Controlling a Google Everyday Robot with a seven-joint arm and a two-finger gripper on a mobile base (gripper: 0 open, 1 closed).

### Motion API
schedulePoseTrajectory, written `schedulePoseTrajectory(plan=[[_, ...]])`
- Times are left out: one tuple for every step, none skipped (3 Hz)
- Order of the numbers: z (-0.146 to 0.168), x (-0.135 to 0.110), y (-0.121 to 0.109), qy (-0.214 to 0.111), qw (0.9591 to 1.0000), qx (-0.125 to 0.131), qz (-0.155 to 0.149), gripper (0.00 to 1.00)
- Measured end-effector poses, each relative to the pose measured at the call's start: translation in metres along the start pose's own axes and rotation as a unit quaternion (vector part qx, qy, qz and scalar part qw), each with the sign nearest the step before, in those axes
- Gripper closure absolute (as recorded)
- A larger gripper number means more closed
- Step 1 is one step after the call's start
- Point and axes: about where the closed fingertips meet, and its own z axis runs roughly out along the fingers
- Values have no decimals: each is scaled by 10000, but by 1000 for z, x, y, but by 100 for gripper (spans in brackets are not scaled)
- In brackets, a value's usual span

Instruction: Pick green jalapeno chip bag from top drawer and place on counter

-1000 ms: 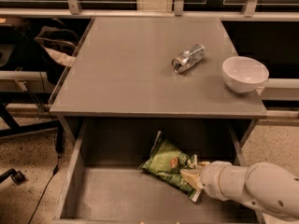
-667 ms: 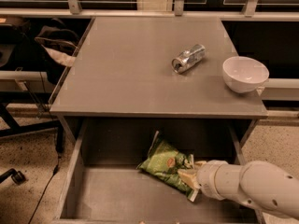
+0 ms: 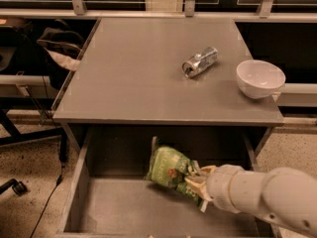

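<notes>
**Chip bag pinched in the open drawer**

From where I stand, the top drawer (image 3: pixel 75 192) is pulled out beneath the front edge of the worktop (image 3: pixel 138 78), its grey floor and low side walls in plain sight. The robot's thick white arm (image 3: pixel 270 197) reaches in from the lower right, and the end effector (image 3: pixel 197 183) sits inside the drawer, right of its middle. It is pinched onto the right end of the green jalapeno chip bag (image 3: pixel 168 166), with pale fingers (image 3: pixel 190 181) lying against the crinkled foil there.

The bag is in the drawer, towards the back and a little right of centre. It is tilted, with its white sealed edge pointing up and to the left, near the shadow under the worktop. I cannot tell whether its lower edge touches the drawer floor or hangs just above it.

Up on the worktop, a crushed silver can (image 3: pixel 199 62) lies on its side right of centre. A white bowl (image 3: pixel 260 78) stands upright near the right edge, close to the can but apart from it. Beyond the left side of the worktop, a dark bundle (image 3: pixel 58 39) is slumped against the railing, over a speckled floor (image 3: pixel 29 148).
</notes>
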Motion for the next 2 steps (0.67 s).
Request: schedulePoseTrajectory(plan=[[-32,-45,22,-665,9966,-465,-106,100],[-87,-71,6,-1431,9874,-668,-84,100]])
